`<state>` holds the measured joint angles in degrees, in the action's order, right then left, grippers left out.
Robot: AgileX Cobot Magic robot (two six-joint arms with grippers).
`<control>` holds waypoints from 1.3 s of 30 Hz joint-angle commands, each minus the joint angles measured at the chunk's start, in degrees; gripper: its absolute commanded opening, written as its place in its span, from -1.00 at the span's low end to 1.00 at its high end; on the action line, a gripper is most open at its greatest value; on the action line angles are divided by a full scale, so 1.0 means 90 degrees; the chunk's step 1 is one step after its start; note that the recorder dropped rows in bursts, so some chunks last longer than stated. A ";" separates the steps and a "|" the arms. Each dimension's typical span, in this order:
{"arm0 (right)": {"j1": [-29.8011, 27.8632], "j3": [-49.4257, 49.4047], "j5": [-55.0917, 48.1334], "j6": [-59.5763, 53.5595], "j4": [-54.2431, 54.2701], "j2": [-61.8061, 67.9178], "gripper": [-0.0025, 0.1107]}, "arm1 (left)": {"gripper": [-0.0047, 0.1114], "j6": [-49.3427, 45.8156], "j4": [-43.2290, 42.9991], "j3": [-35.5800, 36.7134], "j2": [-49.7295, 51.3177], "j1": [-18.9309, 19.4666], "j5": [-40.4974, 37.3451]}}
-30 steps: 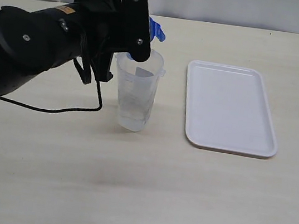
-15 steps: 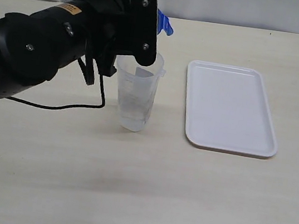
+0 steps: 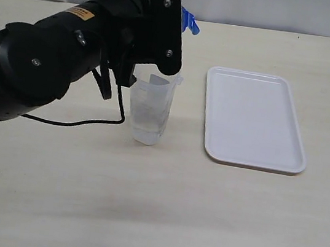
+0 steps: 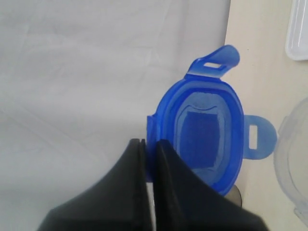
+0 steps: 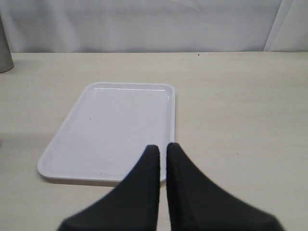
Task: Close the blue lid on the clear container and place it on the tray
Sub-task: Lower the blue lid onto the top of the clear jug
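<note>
Left wrist: left gripper point(image 4: 150, 144) is pinched down to a sliver on the rim of the blue lid point(image 4: 207, 130), at one edge. The lid's hollow side faces the camera, tabs splayed out. The rim of the clear container point(image 4: 294, 163) shows just beside the lid, not touching it. A tray point(image 4: 299, 33) corner shows at the frame edge.

Exterior: left arm point(image 3: 43, 68) hangs over the container point(image 3: 149, 110), which stands upright and open on the table point(image 3: 158, 209). The lid point(image 3: 190, 23) is in the air above the container rim, off to the tray side, not seated. The tray point(image 3: 211, 149) lies flat to the right of the container, apart from it.

Right wrist: right gripper point(image 5: 162, 150) has its fingers nearly touching, nothing between them, with the tray ahead of it, beyond the fingertips.
</note>
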<state>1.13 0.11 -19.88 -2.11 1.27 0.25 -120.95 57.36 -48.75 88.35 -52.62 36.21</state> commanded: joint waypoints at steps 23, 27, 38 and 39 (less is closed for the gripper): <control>-0.0038 -0.0013 0.0012 0.0002 -0.0054 -0.0028 -0.87 | -0.92 -0.0201 0.1048 0.0002 -0.0042 -0.0008 0.0458; -0.0038 -0.0013 0.0012 0.0002 -0.0054 -0.0028 -0.87 | -0.92 -0.0201 0.1080 0.0014 -0.0042 -0.0008 0.0390; -0.0038 -0.0013 0.0012 0.0002 -0.0054 -0.0028 -0.87 | -0.92 -0.0201 0.1376 0.0014 -0.0042 -0.0159 0.0439; -0.0038 -0.0013 0.0012 0.0002 -0.0054 -0.0028 -0.87 | -0.92 -0.0201 0.1364 0.0031 -0.0042 -0.0159 0.0439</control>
<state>1.13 0.11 -19.88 -2.11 1.27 0.25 -120.95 68.83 -48.75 88.35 -53.90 39.58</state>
